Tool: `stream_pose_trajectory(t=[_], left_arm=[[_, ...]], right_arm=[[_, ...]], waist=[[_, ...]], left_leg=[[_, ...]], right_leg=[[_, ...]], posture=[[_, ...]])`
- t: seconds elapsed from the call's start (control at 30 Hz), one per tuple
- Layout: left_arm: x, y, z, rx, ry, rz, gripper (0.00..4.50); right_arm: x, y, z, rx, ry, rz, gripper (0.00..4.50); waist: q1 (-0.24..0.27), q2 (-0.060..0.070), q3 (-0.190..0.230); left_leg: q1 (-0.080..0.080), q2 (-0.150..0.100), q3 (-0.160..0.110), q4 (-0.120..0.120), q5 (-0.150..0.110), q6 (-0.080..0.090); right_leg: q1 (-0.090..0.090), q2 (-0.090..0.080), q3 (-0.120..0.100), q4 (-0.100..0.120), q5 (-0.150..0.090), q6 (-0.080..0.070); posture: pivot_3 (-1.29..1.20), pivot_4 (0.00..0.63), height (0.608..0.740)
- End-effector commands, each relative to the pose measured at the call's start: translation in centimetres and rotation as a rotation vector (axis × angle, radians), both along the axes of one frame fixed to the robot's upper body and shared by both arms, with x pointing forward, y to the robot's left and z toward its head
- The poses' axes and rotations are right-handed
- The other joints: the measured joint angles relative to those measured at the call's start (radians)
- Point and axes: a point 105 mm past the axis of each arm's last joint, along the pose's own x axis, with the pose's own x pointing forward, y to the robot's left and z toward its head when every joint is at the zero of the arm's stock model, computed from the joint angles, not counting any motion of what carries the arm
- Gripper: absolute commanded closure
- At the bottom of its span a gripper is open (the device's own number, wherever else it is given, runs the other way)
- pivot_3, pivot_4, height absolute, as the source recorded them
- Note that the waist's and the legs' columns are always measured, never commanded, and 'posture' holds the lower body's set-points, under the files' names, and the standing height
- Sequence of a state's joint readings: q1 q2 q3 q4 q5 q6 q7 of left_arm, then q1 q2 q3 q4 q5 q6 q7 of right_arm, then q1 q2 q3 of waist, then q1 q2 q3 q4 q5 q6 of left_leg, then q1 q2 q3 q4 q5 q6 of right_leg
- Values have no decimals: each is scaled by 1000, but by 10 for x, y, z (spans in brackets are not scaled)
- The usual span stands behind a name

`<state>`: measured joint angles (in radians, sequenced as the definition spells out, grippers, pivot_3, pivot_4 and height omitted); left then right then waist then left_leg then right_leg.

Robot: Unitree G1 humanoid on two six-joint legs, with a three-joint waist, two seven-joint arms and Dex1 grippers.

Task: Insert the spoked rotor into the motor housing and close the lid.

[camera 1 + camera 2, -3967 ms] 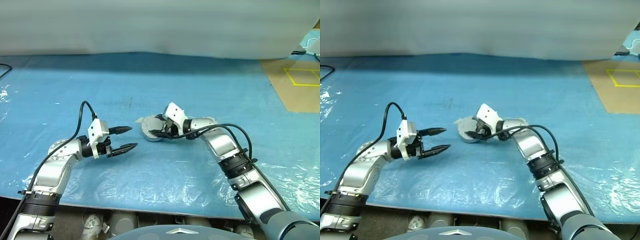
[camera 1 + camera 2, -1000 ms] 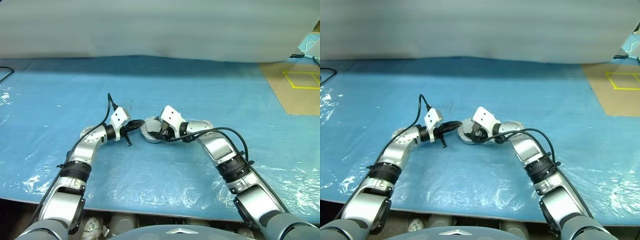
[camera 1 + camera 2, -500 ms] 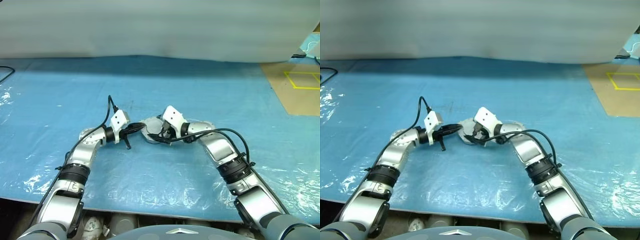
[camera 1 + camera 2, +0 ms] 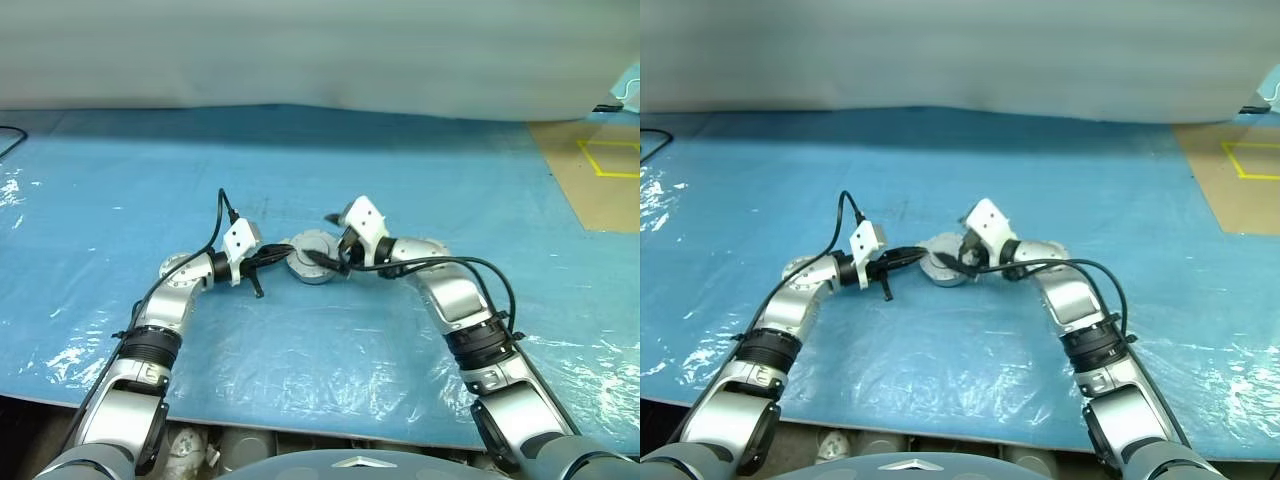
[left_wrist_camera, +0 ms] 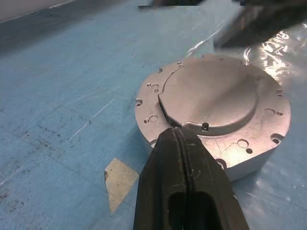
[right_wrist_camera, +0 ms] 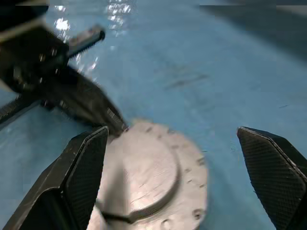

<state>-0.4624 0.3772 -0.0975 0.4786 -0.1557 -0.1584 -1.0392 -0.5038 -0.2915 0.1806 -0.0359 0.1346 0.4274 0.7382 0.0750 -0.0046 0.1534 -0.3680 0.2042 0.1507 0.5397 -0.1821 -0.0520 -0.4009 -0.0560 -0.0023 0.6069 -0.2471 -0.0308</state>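
Housing: the round silver motor housing (image 4: pixel 315 257) sits on the blue sheet (image 4: pixel 420 180), between my two grippers.
Lid: the plain grey lid (image 5: pixel 211 98) lies flat on top, so I can't see what's inside.
Left gripper (image 5: pixel 175 135): my fingers are pressed together, tips touching the lid's rim.
Right gripper (image 6: pixel 184 143): my fingers stand wide apart above the housing, holding nothing.
Scrap: a small tan scrap (image 5: pixel 120 177) lies just beside the housing.

- The place looked like a robotics lab or test workshop.
- A wide worktop (image 4: pixel 420 180) was covered with blue sheeting under wrinkled clear plastic film (image 4: pixel 330 370).
- A plain pale backdrop (image 4: pixel 300 50) closed off the far side.
- Yellow tape lines (image 4: pixel 610 157) marked a brown worktop area.
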Motion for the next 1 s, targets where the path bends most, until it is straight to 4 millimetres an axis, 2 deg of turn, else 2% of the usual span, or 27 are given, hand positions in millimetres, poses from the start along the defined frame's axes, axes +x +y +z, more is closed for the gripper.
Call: stream_pose_trajectory(t=[0.03, 0.13, 0.17, 0.3, 0.4, 0.53, 0.73, 1.0], left_arm=[[-5, -3, -14, 37, 37, -21, 4500], [-4, -3, -13, 37, 34, -20, 4500], [-4, -3, -13, 36, 33, -20, 4500], [-4, -2, -13, 38, 32, -17, 4500], [-4, 0, -14, 41, 31, -16, 4500], [-3, 1, -12, 41, 30, -14, 4500], [-1, 1, -10, 47, 25, -17, 4500], [2, 4, -9, 54, 18, -6, 4500]], right_arm=[[0, -11, 27, 119, 0, -29, 19], [-1, -36, 16, 171, 135, -86, 19], [-3, -43, 9, 172, 192, -98, 19], [-14, -78, -41, 270, 604, -198, 19], [-27, -88, -56, 411, 811, -200, 19], [-39, -68, -63, 449, 906, -130, 19], [-23, -38, -67, 607, 990, -106, 19], [-16, 0, -67, 612, 1015, -42, 19]], waist=[[0, 0, 0], [1, 0, 0], [2, 0, 0], [5, 0, 0], [6, 1, 0], [7, 1, 0], [6, 1, 0], [5, 1, 0]], left_leg=[[0, 0, 0, 0, 0, 0], [0, 0, -1, 0, 0, 0], [0, 0, -1, 0, 0, 0], [1, -1, -1, 0, 0, 0], [1, -2, -1, 1, 0, 0], [2, 0, -1, 2, 0, 0], [2, 1, 0, 4, 0, 0], [2, 1, 0, 3, 0, 0]], right_leg=[[0, 0, 0, 0, 0, 0], [0, 1, -1, 0, 0, 0], [1, 0, -1, 0, 0, 0], [2, 1, -1, 0, 0, 0], [2, 1, -2, 0, 0, 0], [3, 1, -2, 1, 0, -1], [3, 0, -4, 1, -1, -7], [3, -1, -6, 1, -1, -7]], posture=[[0, 150, 740], [0, 150, 740], [0, 150, 740], [0, 150, 740], [0, 150, 740], [0, 150, 740], [0, 150, 740], [0, 150, 740]])
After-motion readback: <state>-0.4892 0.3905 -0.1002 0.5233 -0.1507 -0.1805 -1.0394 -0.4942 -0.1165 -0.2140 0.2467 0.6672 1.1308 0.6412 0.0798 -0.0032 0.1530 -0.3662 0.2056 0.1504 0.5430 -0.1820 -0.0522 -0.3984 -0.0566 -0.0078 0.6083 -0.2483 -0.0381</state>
